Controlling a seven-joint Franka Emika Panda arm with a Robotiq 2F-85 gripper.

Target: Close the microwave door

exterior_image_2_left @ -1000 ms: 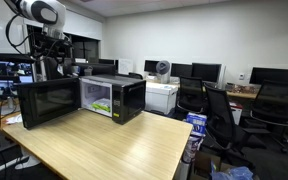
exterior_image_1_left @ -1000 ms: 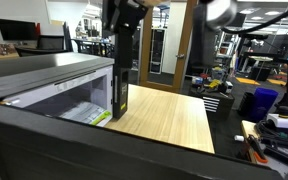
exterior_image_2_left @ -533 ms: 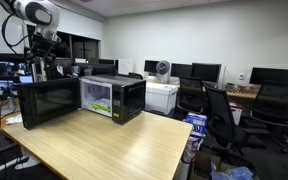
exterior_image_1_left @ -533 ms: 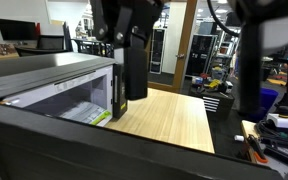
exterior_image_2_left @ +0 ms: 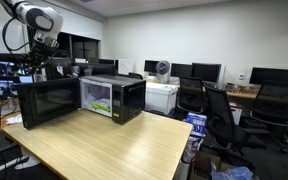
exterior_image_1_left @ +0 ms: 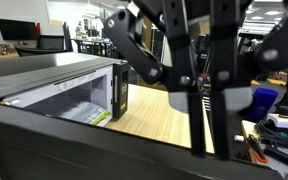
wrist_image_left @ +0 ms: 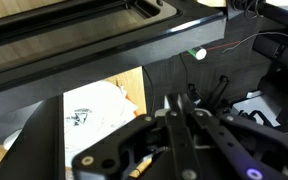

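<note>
The microwave (exterior_image_2_left: 119, 97) stands on a light wooden table (exterior_image_2_left: 114, 150), and its pale inside shows. Its grey top (exterior_image_1_left: 44, 68) fills the left of an exterior view. The microwave door (exterior_image_2_left: 49, 102), a dark panel, is swung wide open to the left of the box. My gripper (exterior_image_2_left: 39, 68) hangs behind and just above the door's top edge, apart from it. Close to the camera in an exterior view, the gripper (exterior_image_1_left: 200, 115) points down with its fingers together. In the wrist view the gripper (wrist_image_left: 180, 112) is shut with nothing between its fingers.
Below the wrist lie white papers (wrist_image_left: 96, 112) on a wooden surface beside a long dark edge (wrist_image_left: 84, 40). Office chairs (exterior_image_2_left: 219, 115), monitors (exterior_image_2_left: 204, 72) and a white cabinet (exterior_image_2_left: 161, 96) stand to the right of the table. Cables and tools (exterior_image_1_left: 274, 140) lie on a side bench.
The gripper has gone from open to shut. The arm has swung left behind the open door and now looms large before the close exterior camera. The door has not moved.
</note>
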